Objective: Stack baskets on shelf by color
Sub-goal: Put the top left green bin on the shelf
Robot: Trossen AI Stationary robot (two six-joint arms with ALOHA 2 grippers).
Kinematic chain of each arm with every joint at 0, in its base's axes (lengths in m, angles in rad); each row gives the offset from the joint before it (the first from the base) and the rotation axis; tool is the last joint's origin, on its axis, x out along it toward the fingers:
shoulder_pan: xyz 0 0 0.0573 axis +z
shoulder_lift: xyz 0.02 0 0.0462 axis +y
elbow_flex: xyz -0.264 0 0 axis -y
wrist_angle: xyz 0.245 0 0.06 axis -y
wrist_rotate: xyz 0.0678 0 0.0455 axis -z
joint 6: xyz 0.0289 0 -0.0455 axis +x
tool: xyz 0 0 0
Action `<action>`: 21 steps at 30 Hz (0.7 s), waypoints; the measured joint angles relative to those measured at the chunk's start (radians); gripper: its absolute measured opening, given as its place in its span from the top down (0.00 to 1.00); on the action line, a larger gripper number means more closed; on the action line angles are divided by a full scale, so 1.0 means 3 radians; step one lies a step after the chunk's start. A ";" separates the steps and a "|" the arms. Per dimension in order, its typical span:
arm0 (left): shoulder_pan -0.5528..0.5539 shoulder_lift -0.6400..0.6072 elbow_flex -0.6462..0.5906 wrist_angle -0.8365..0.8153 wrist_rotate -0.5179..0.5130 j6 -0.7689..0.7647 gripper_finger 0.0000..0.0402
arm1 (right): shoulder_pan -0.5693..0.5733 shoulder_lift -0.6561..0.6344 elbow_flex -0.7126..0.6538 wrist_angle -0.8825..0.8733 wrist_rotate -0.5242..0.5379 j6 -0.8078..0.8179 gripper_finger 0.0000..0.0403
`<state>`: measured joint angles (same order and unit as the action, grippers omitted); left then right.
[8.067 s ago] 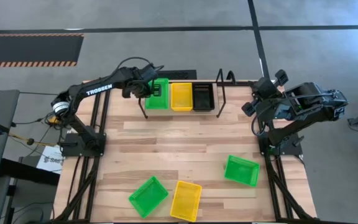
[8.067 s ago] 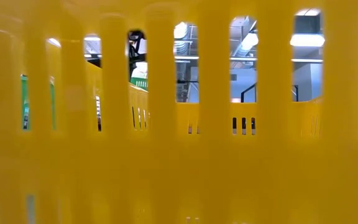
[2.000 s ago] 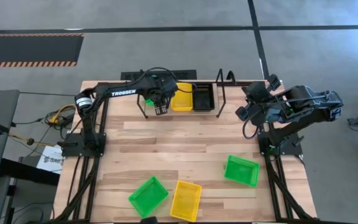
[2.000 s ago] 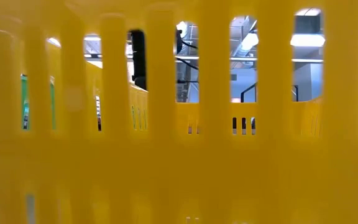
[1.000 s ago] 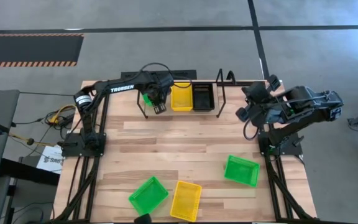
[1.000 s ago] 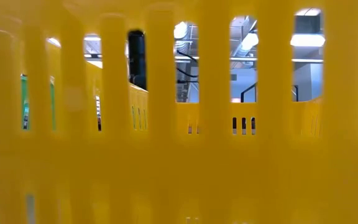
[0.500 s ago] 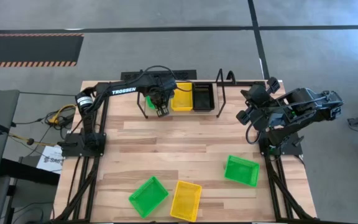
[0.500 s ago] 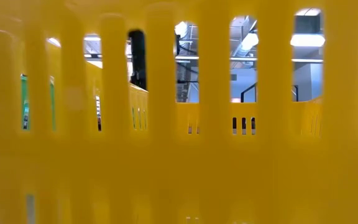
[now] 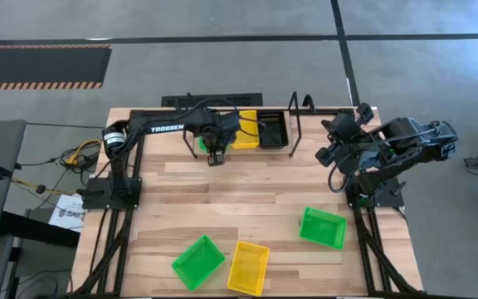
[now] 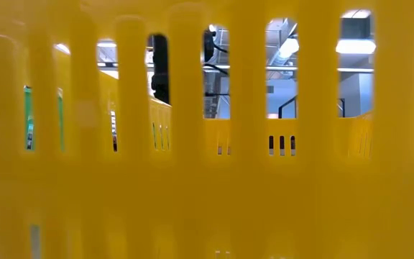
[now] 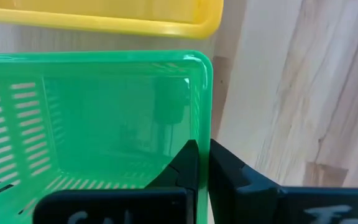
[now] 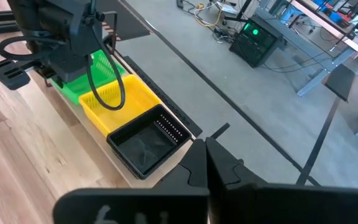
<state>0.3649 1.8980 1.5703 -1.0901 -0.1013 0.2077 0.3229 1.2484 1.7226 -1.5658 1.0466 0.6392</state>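
table: pale wooden top, seen whole from above, an arm mounted at each side edge.
left arm: stretched along the far edge of the table toward the shelf, its wrist over the shelf's left part.
right arm: folded up at the right edge of the table, apart from every basket.
shelf: black wire rack at the far edge of the table; green, yellow and black baskets sit in it side by side, left to right.
loose baskets: a green basket near the right front, another green basket and a yellow basket at the front edge, all well apart from the shelf.
shelf yellow basket: middle place, between green and black.
shelf black basket: right place, touching the yellow one.
shelf green basket: left place, mostly hidden under the left wrist from above.
left gripper: fingers pinched together on the green basket's side wall, at its rim near a corner.
right gripper: fingers closed on each other, holding nothing, above the table's right side.
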 joint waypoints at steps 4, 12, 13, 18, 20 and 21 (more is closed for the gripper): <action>-0.0001 0.0000 0.0000 0.0000 0.0000 -0.0001 1.00 | 0.0000 -0.0001 0.0000 0.0000 0.0000 0.0000 1.00; -0.0001 0.0000 0.0000 -0.0001 0.0027 -0.0025 1.00 | 0.0000 0.0000 0.0000 0.0001 0.0000 0.0000 1.00; -0.0001 0.0000 0.0000 -0.0001 0.0029 -0.0030 1.00 | 0.0000 -0.0001 0.0000 0.0001 0.0000 -0.0001 1.00; -0.0001 0.0000 0.0000 0.0000 0.0022 -0.0235 0.99 | 0.0000 0.0000 0.0000 0.0000 0.0000 -0.0001 1.00; -0.0001 0.0000 0.0000 0.0000 0.0007 -0.0246 0.96 | 0.0000 0.0000 0.0000 0.0001 0.0000 -0.0001 1.00; -0.0001 0.0000 0.0000 0.0001 0.0006 -0.0244 0.94 | 0.0000 0.0000 0.0000 0.0001 0.0000 -0.0001 1.00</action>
<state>0.3645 1.8980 1.5703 -1.0899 -0.0994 0.1346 0.3229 1.2484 1.7226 -1.5654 1.0466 0.6388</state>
